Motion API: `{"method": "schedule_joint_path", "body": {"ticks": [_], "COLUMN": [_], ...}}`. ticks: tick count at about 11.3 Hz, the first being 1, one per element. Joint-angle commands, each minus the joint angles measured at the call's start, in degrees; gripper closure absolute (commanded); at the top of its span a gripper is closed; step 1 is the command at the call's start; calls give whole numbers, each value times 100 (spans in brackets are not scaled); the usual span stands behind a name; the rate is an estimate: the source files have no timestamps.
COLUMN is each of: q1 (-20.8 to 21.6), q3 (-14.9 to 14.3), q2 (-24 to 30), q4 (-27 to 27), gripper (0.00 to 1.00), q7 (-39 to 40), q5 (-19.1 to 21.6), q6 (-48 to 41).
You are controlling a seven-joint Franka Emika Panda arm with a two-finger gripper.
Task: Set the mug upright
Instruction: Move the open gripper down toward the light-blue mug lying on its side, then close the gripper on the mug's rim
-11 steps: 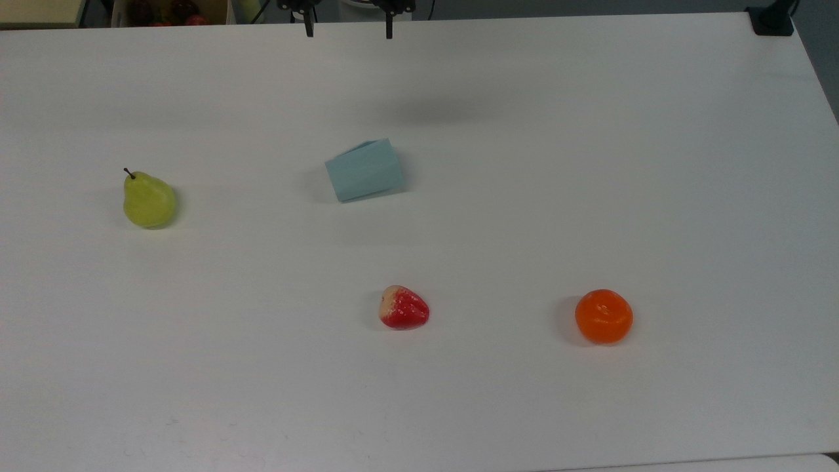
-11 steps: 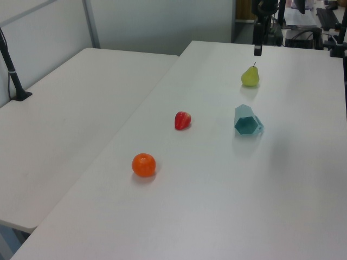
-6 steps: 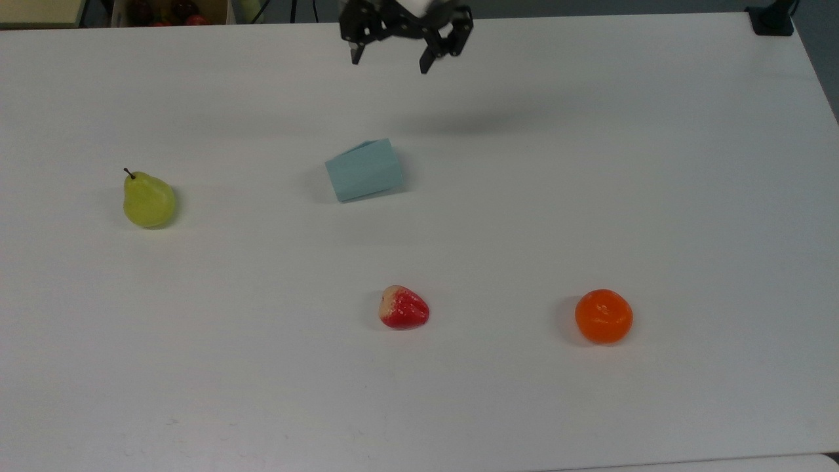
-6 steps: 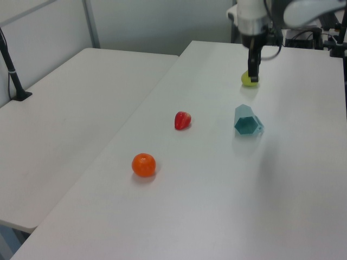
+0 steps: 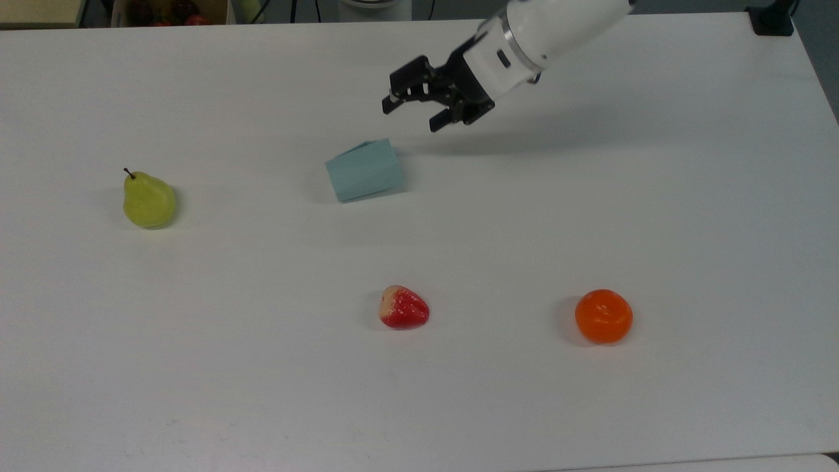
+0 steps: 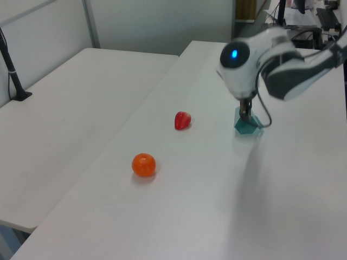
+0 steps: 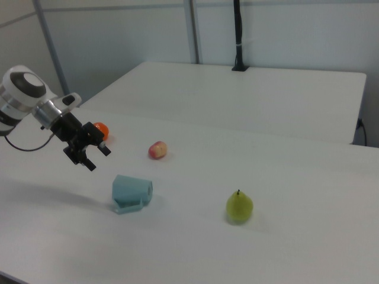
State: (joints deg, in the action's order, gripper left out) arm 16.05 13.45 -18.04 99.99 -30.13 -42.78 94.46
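The pale light-blue faceted mug point(image 5: 364, 170) lies on its side on the white table point(image 5: 196, 367), near the middle of the far half in the top view. Its hexagonal mouth faces the camera in the left view, where the mug point(image 6: 246, 127) sits partly behind the black fingers. My gripper point(image 5: 411, 118) hangs in the air just up and to the right of the mug in the top view, open, with nothing between its fingers. In the right view the gripper point(image 7: 98, 158) hovers up and left of the mug point(image 7: 131, 193), apart from it.
A green pear point(image 5: 149, 200) stands at the top view's left. A red strawberry point(image 5: 404, 308) and an orange point(image 5: 604, 316) lie nearer the front. A black clamp point(image 5: 773, 19) sits on the far right corner. A second white table point(image 6: 70, 108) adjoins.
The arm has swung in from the table's far edge and come down toward the mug, turning as it went. The fingers stay open. The mug and fruit have not moved.
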Motion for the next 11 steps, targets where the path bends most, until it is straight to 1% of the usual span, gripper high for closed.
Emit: {"method": "schedule_joint_path", "body": {"ticks": [1, 4, 5, 6, 8, 9, 11], "q1": [127, -75, -137, -172, -242, -260, -313], "q3": [-27, -70, -70, -70, -70, -70, -70], "q2": [-629, -955, -965, -956, -956, -947, -921], "q4": [12, 12, 30, 38, 82, 117, 118], "gripper": [0, 0, 5, 18, 52, 65, 81], "q7": [-826, -907, -899, -898, -890, -881, -741], "q5": [-764, -1214, -1250, -1250, -1250, -1250, -1224], "q6": [134, 143, 134, 117, 108, 99, -137]}}
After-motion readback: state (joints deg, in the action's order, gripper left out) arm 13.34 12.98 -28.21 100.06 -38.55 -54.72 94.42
